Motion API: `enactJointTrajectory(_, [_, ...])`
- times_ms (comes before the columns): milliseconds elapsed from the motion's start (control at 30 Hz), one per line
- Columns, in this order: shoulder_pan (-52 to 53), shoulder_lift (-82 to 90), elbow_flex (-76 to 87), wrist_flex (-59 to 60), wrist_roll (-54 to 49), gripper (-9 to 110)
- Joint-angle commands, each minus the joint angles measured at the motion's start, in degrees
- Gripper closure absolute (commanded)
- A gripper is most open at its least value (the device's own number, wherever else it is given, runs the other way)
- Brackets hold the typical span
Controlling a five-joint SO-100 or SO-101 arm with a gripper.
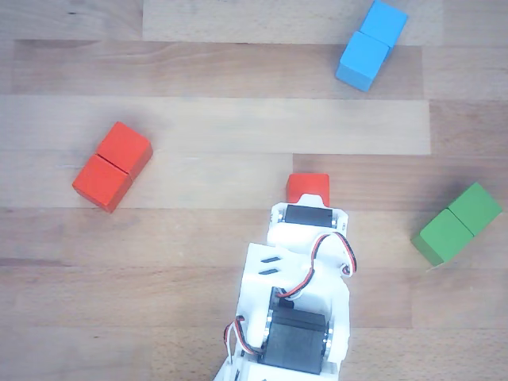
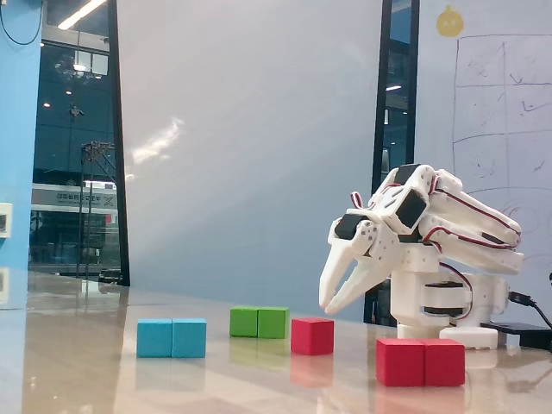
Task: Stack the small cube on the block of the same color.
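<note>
The small cube [image 1: 308,186] is red-orange and sits on the wooden table, its near side covered by my arm in the other view. In the fixed view the cube [image 2: 312,335] rests on the table. My gripper [image 2: 327,308] hangs just above it and a little to its right, pointing down, with the fingertips almost together and nothing between them. In the other view the gripper is hidden under my arm. The red-orange block [image 1: 112,166] with a seam across its middle lies far left in the other view. In the fixed view it [image 2: 420,361] lies front right.
A blue two-cube block [image 1: 371,44] lies at the far right in the other view and a green one [image 1: 458,223] at the right edge. In the fixed view the blue block [image 2: 172,337] is at left and the green block [image 2: 259,322] behind. My arm's base [image 2: 440,310] stands at right.
</note>
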State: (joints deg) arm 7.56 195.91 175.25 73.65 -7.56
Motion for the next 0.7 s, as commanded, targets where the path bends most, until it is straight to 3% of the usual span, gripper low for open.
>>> enactJointTrajectory(0, [0.35,1.67,-0.7,0.79,0.0,102])
enactJointTrajectory(400, [0.44,-0.35,-8.44,-0.26,-0.35,102])
enactJointTrajectory(667, [0.35,-27.51,-33.66,0.44,0.0,102])
